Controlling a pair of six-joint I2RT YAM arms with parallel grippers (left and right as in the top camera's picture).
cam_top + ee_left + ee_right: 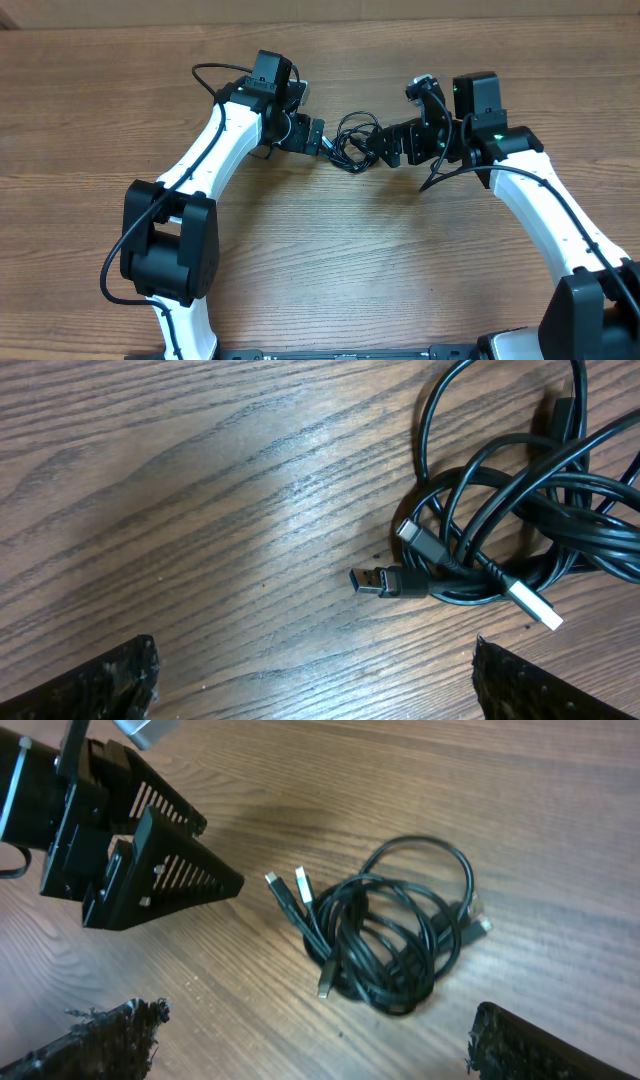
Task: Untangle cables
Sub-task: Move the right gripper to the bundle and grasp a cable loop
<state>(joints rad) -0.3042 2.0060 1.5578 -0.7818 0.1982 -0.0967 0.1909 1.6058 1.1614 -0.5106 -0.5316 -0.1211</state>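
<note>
Left fingers [317,136] & right fingers [388,146] gaped wide, empty, flanking the cable knot [352,140] nearer the counter [320,260] far edge. Best approach, prob.: pinch a loose USB plug [378,580], pull outward slowly.

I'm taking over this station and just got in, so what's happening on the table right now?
Two robot arms are set to untangle a knot of thin black cables lying on the wooden table. The left gripper and the right gripper flank the bundle, both open and holding nothing. The cables are coiled together, several plug ends sticking out; nothing is pulled apart yet.
</note>
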